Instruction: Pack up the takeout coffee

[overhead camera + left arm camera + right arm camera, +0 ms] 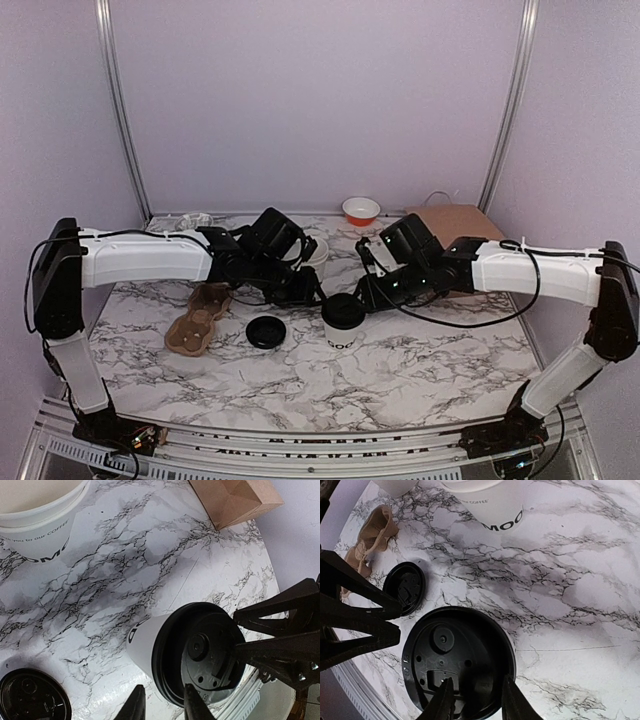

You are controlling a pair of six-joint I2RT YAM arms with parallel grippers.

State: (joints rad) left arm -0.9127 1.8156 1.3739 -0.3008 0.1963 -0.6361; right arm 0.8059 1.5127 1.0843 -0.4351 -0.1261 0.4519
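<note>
The takeout coffee [343, 322] is a white paper cup with black lettering and a black lid, standing upright at the table's middle. My left gripper [311, 294] is just left of it and my right gripper [369, 297] just right of it, both at lid height. In the left wrist view the left gripper [162, 706] is open, one finger over the lid's rim [170, 680] and one outside the cup. In the right wrist view the right gripper [476, 701] is open, its tips over the near part of the lid [455, 655]. Neither holds anything.
A loose black lid [265, 331] lies left of the cup. A brown pulp cup carrier [197, 320] lies farther left. White lidless cups [317, 254] stand behind the left gripper. A red-and-white bowl [361, 210] and a brown paper bag [452, 222] sit at the back.
</note>
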